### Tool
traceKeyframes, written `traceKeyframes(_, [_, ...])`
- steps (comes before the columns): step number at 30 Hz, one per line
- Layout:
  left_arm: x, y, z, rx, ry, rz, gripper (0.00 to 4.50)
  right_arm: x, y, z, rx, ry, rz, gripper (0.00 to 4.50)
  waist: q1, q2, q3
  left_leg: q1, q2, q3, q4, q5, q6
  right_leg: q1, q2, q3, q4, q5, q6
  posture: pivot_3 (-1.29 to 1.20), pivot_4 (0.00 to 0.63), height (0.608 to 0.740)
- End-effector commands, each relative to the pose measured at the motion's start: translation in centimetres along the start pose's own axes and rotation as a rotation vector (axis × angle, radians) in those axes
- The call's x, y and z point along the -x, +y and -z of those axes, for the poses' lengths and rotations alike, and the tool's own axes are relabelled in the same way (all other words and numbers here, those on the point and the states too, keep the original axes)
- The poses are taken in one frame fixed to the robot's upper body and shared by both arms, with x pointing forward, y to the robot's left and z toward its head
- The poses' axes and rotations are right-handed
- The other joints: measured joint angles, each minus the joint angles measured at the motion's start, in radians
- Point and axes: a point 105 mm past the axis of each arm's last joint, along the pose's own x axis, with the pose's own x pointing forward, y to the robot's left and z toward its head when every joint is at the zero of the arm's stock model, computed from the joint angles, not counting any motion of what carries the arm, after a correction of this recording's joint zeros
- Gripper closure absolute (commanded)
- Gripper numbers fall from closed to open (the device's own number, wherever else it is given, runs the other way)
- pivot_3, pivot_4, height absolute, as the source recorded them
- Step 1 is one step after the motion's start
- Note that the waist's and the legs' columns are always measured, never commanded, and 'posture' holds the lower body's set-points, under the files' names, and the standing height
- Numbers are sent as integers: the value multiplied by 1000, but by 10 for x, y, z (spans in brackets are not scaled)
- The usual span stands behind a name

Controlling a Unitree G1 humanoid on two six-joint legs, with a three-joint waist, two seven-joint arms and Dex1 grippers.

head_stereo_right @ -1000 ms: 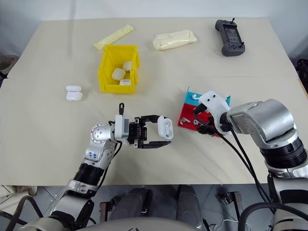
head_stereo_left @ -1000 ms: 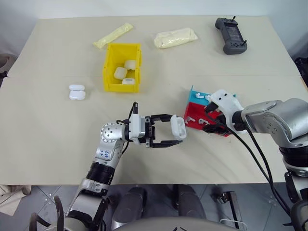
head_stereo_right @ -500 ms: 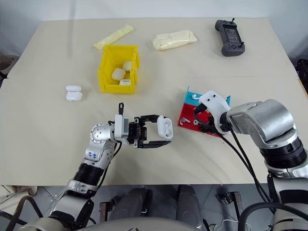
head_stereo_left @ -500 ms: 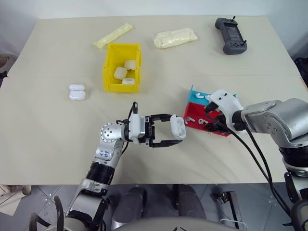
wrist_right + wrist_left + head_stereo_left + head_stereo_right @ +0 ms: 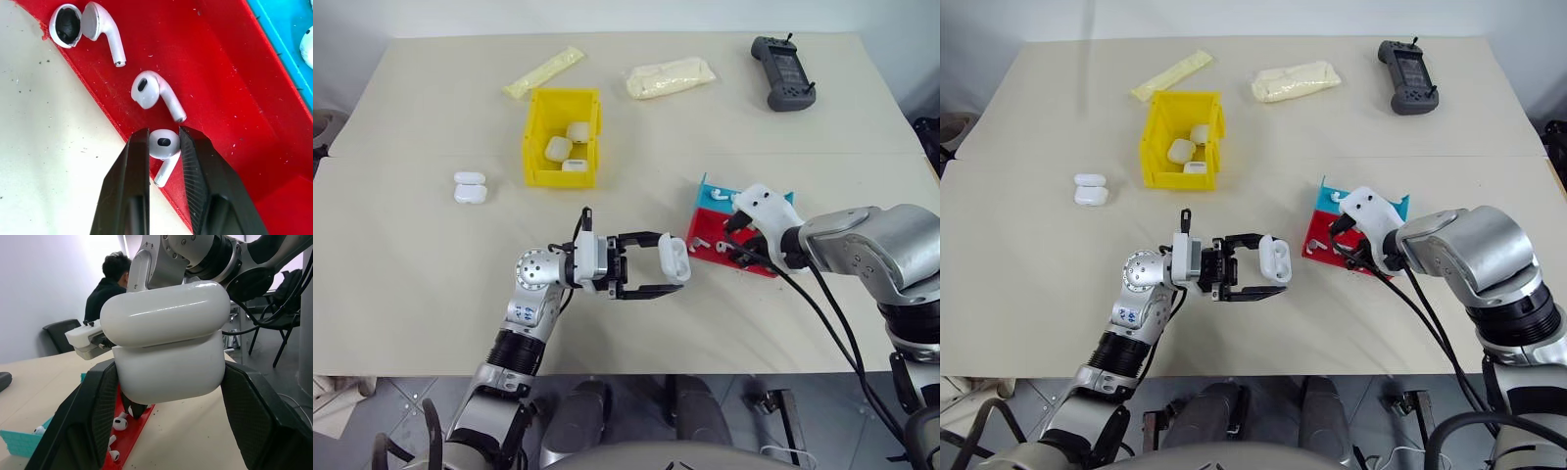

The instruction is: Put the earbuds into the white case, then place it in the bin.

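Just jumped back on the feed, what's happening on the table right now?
The left gripper holds a white case above the table, lid open. The right gripper is down in the red tray, its fingers closed around one earbud; two more lie beside it. Three cases already sit in the yellow bin.

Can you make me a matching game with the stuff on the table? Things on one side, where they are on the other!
Things:
1. white case
2. earbud
3. black remote
4. yellow bin

Places:
A. at the far right of the table
B. between the right gripper's fingers, on the red tray
C. gripped by the left gripper, above the table
D. on the table, holding three cases

Pairs: 1-C, 2-B, 3-A, 4-D
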Motion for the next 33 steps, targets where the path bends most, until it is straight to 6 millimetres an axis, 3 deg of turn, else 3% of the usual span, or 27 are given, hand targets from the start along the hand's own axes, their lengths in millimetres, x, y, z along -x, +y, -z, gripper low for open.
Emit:
traceKeyframes(1, [-3, 1, -10, -40, -22, 8, 1513, -4, 3, 7, 1, 23, -5, 3509, 0, 0, 0, 0, 0, 0, 0, 0, 0, 0, 0, 0, 0, 0, 0, 0, 150, 740])
traceKeyframes(9, [-1, -1, -10, -37, -21, 11, 1513, -3, 5, 6, 13, 18, -8, 3509, 0, 0, 0, 0, 0, 0, 0, 0, 0, 0, 0, 0, -1, 0, 0, 0, 150, 740])
traceKeyframes(17, [22, -4, -11, -6, 19, 21, 1513, 31, -12, 2, 8, -56, 27, 3509, 0, 0, 0, -1, 0, 0, -1, 0, 0, 0, 0, 0, -1, 0, 0, 0, 150, 740])
traceKeyframes(23, [38, -4, -14, 22, 56, 8, 1513, 44, -7, 4, 38, -126, 15, 3509, 0, 0, 0, -1, 1, 0, -2, 0, 0, -1, 0, 0, -2, 0, 0, 0, 150, 740])
traceKeyframes(30, [33, -4, -19, 43, 46, 17, 1513, 43, 5, -7, 35, -362, -79, 3509, 3, 0, 0, -1, 0, 0, -2, 0, 0, -1, 0, 0, -5, 0, 0, 0, 150, 740])
traceKeyframes(33, [25, -4, -20, 63, 26, 28, 1513, 52, 19, -25, 92, -642, -193, 3509, 1, 0, 0, 0, 0, 0, -2, 0, 0, 0, 0, 0, -5, 0, 0, 0, 150, 740])
